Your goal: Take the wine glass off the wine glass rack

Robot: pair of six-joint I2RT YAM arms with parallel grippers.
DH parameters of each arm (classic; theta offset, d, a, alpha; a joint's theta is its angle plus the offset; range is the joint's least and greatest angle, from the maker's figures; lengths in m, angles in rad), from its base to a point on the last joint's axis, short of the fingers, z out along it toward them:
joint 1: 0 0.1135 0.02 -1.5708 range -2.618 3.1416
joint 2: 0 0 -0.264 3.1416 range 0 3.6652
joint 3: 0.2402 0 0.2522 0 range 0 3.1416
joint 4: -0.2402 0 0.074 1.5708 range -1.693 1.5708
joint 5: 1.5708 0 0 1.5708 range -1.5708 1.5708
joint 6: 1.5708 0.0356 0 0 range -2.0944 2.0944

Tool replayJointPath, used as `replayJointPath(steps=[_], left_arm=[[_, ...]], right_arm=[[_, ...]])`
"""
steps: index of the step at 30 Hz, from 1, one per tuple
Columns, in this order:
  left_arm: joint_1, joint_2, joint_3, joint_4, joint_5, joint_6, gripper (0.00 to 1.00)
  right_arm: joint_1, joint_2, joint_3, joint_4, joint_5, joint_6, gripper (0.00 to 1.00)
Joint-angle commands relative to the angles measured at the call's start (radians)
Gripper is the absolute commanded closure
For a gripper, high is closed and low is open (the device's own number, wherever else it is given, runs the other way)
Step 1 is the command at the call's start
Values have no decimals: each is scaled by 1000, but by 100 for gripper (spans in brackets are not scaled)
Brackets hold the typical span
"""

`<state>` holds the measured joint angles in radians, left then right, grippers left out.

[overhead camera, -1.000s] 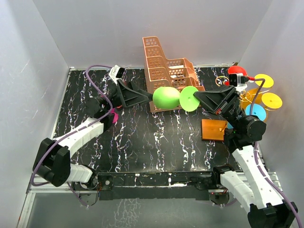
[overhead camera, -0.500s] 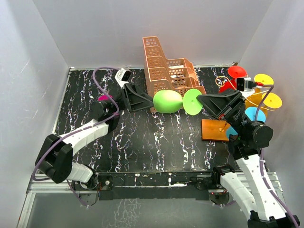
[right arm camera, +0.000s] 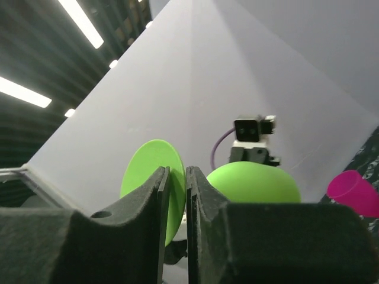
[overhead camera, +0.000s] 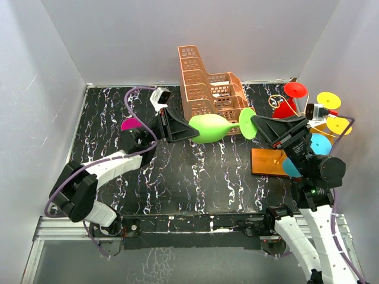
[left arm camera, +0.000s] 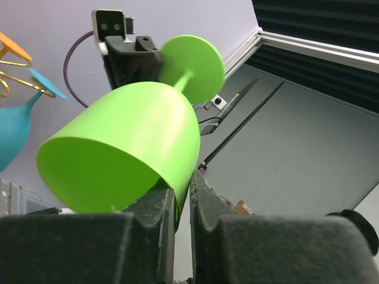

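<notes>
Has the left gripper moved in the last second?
Yes. The left gripper has moved right toward the basket, onto the rim of the green glass.

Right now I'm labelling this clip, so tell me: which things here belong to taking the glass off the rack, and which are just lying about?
In the job:
- green wine glass, held level between the left gripper at its bowl and the right gripper at its foot
- wine glass rack

Lying about:
- peach basket
- magenta cup
- other coloured glasses at the rack
</notes>
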<state>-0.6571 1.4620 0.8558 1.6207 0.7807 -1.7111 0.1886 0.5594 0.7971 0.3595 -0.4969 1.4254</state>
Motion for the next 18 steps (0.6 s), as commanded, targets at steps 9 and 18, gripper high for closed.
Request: replayJointPath(steps=[9,18], left_arm=[[-15,-102,-9,-131,6,163,100],[-16,-382,-112,-629,-78,434,100]], right_arm=[[5,-101,93,-398,174,-363,31],[4,-24,311,-637,299,-687,24]])
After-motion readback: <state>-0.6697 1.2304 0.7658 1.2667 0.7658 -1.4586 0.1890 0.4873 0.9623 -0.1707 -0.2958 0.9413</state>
